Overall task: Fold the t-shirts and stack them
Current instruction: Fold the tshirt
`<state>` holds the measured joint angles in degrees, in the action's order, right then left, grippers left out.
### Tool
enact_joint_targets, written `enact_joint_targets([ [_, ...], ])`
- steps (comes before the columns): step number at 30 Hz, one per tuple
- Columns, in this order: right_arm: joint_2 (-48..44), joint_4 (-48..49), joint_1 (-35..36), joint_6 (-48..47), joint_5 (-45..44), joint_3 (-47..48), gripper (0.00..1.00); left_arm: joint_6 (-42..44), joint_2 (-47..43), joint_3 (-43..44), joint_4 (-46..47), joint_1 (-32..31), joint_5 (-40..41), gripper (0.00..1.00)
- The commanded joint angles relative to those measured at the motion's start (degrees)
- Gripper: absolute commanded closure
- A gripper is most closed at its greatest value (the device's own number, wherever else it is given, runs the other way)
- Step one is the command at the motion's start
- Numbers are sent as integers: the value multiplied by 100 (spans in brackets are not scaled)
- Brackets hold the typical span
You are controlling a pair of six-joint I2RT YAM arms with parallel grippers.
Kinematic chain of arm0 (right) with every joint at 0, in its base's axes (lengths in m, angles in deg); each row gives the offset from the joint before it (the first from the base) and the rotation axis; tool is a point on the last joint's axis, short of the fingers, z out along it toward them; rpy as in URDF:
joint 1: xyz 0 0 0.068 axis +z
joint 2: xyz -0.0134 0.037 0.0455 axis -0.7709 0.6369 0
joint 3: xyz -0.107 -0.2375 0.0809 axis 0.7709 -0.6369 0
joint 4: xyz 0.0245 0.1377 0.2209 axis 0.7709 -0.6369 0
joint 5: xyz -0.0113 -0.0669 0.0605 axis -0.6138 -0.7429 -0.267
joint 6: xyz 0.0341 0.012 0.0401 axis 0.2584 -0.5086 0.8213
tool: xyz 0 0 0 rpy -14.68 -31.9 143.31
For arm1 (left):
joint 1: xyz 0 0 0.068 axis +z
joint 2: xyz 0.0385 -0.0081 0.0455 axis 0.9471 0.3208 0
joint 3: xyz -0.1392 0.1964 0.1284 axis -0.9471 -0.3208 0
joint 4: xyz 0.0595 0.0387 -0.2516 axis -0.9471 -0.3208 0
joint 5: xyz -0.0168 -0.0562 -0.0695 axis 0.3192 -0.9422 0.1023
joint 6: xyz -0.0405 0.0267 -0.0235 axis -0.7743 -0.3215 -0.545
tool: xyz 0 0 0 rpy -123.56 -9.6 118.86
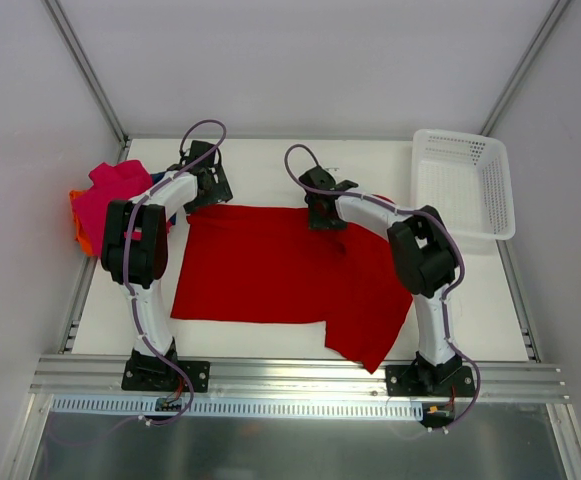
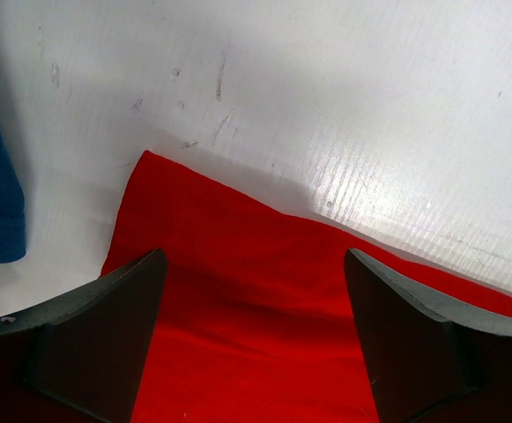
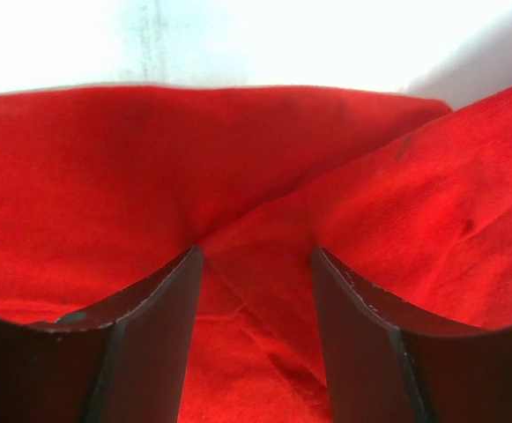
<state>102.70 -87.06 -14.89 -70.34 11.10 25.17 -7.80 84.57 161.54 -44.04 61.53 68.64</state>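
both arms reach in from the near edge of the tabletop [image 1: 270, 165], elbows raised, wrists tipped down. the left gripper [image 2: 256, 264] hangs by the far-left corner, jaws wide apart; the right gripper [image 3: 256, 260] hangs near the far edge's middle, jaws parted less.

The red t-shirt [image 1: 270, 265] is made of soft, matt cloth. The table [image 1: 270, 170] is covered in smooth white board with a faint shine, fine ridges and a few grey scuffs. The basket [image 1: 463, 185] at the far right corner is made of white plastic mesh. The rail [image 1: 300, 375] along the near edge is made of dull grey metal. The fingers [image 2: 106, 335] of the left hand [image 2: 256, 264] are made of dark, matt plastic.
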Motion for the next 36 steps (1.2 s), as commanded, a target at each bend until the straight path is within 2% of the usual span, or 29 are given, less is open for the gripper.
enact_joint_targets([
  [1, -392, -41, 92, 59, 76, 137, 44, 71, -40, 93, -23, -8, -105, 17],
  [12, -190, -58, 84, 86, 67, 216, 43, 79, -66, 85, -14, -17, -87, 17],
  [15, -146, -67, 92, 77, -29, 181, 46, 88, -75, 67, -14, -17, -78, 18],
  [18, -128, -85, 84, 77, -100, 102, 58, 88, -84, 58, -23, -17, -87, 17],
  [19, -128, -93, 66, 85, -126, 58, 64, 88, -92, 49, -14, -17, -87, 17],
  [20, -137, -93, 66, 85, -135, 40, 73, 97, -93, 49, -23, -9, -78, 17],
  [25, -260, -120, 22, 68, -310, -56, 96, 106, -93, 32, -14, -9, -61, 18],
  [27, -348, -172, 22, 42, -485, -109, 99, 106, -75, 32, -14, -17, -70, 17],
  [36, -1252, -550, 13, -73, -1250, -644, 100, 97, -66, 6, -14, -17, -87, 18],
])
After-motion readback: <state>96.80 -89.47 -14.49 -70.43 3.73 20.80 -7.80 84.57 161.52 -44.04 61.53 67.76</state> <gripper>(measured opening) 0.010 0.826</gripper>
